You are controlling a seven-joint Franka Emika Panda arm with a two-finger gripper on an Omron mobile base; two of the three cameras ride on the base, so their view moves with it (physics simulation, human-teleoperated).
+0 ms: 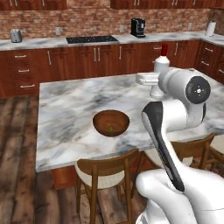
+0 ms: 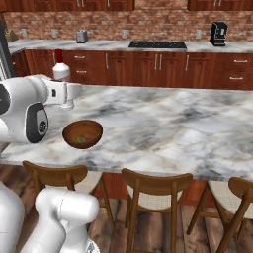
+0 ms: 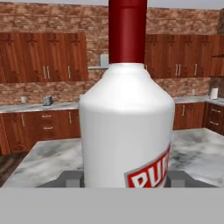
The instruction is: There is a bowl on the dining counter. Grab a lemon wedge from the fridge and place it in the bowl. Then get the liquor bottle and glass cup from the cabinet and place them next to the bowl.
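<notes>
My gripper [image 3: 127,180] is shut on the liquor bottle [image 3: 127,127], a whitish bottle with a red cap [image 1: 164,49] that stands upright between the dark fingers [image 3: 70,178]. It is over the dining counter [image 1: 65,109], to the right of the brown wooden bowl [image 1: 111,122] in the left base view. A small green lemon wedge [image 1: 110,129] lies inside that bowl. In the right base view the bottle [image 2: 61,72] is just behind the bowl [image 2: 82,133], in the gripper [image 2: 67,99]. I cannot tell whether the bottle's base touches the marble. The glass cup is out of view.
Wooden chairs [image 1: 107,170] [image 2: 153,188] stand along the counter's near edge. The wall counter behind carries a black cooktop [image 1: 92,39], a coffee machine [image 1: 138,27] and a toaster [image 1: 16,35]. Bare marble [image 2: 173,128] stretches right of the bowl.
</notes>
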